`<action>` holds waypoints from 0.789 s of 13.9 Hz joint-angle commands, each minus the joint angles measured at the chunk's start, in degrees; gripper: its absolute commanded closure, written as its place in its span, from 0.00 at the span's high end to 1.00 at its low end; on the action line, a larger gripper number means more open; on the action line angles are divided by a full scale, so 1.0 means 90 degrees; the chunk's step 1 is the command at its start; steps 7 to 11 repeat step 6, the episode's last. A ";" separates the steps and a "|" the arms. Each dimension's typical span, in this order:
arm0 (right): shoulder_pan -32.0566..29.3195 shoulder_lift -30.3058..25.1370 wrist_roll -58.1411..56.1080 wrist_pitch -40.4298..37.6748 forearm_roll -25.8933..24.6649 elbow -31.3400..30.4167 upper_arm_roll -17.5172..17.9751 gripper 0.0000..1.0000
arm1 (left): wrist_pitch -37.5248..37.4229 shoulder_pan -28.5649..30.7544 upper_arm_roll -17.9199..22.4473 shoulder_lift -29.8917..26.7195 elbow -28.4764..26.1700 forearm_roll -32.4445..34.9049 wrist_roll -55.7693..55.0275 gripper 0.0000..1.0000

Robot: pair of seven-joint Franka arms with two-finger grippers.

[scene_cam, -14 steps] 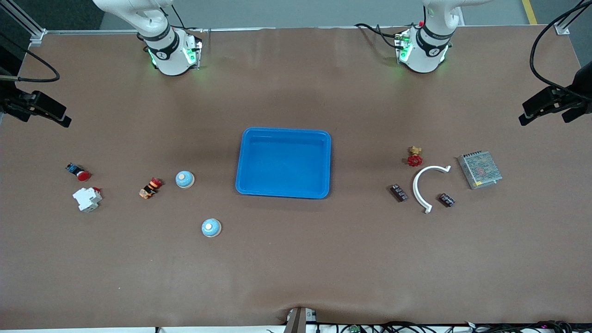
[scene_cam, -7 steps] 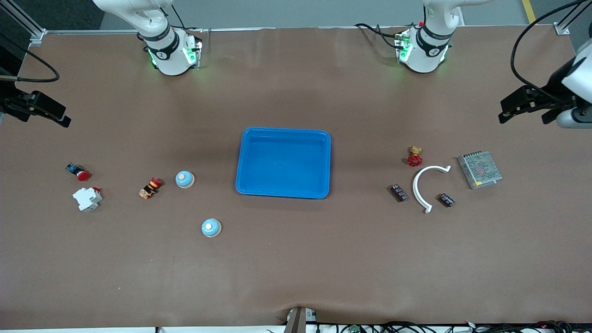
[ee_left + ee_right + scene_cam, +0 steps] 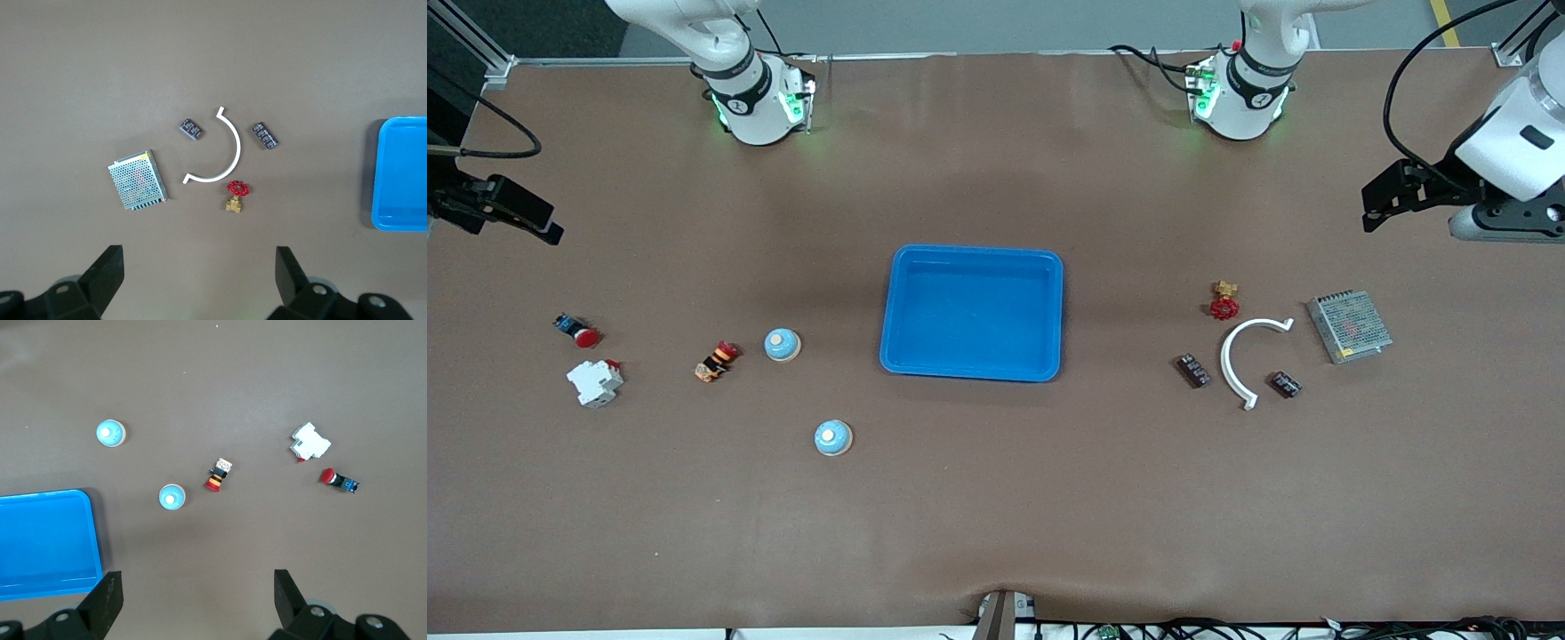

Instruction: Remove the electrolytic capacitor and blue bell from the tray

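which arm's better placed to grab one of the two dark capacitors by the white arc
Left. The left gripper hangs open over the capacitors' end of the table; the right gripper hangs open over the blue bells' end.

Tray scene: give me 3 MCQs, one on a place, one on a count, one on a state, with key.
1. What lies in the blue tray?
A. a bell
B. a capacitor
C. nothing

2. How many blue bells are on the table?
A. one
B. two
C. three

3. How does the left pincer stand?
A. open, holding nothing
B. shut on the red valve
C. shut on the white arc

Key:
1 C, its floor shows bare blue.
2 B, one bell lies beside the tray toward the right arm's end, the other bell nearer the front camera.
3 A, its fingers stand wide apart, with table between them, above the valve and arc.
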 commanded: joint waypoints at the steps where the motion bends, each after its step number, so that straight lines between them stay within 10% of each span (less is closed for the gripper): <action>1: 0.0081 0.0048 -0.0009 -0.0057 -0.0035 0.0111 -0.0055 1.00 | -0.0060 0.0046 0.0005 -0.0086 0.0080 0.0105 0.0180 1.00; 11: 0.0052 0.0058 -0.0019 -0.0048 -0.0026 0.0092 -0.0045 1.00 | -0.0060 0.0047 0.0015 -0.0057 0.0178 0.0124 0.0502 1.00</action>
